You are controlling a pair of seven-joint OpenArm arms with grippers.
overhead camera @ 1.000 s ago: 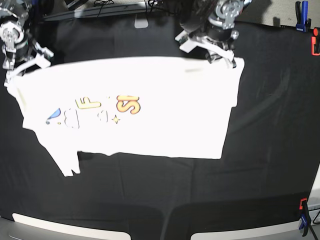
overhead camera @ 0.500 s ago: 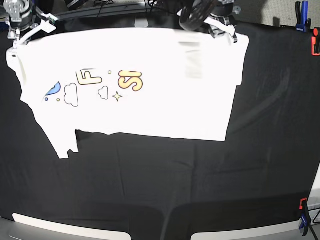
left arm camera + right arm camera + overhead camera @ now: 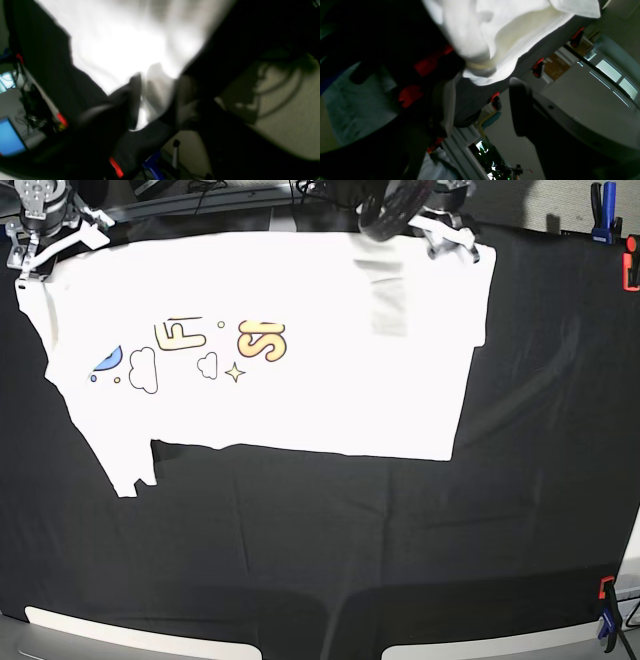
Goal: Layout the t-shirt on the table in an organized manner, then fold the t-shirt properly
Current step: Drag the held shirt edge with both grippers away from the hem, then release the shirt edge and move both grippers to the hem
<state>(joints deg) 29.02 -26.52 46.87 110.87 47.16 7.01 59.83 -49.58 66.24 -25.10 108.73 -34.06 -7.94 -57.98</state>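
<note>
Base view: t-shirt point(image 3: 300, 360) flat, far corners by spread right hand point(image 3: 45, 235) and left hand point(image 3: 445, 225), its spread unclear.

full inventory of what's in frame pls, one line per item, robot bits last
t-shirt: one, white with blue, yellow and orange cartoon print, spread print-up across the far half of the table, a sleeve pointing toward the near left
table: one, wrinkled black cloth, fills most of the base view
clamps: at least three, orange and blue, on the table's right edge, two far and one near
right gripper: one, dark, at the shirt's far left corner in the base view, jaws open, cloth edge just beyond them
left gripper: one, dark-fingered, at the shirt's far right corner; wrist view too blurred to judge its jaws
</note>
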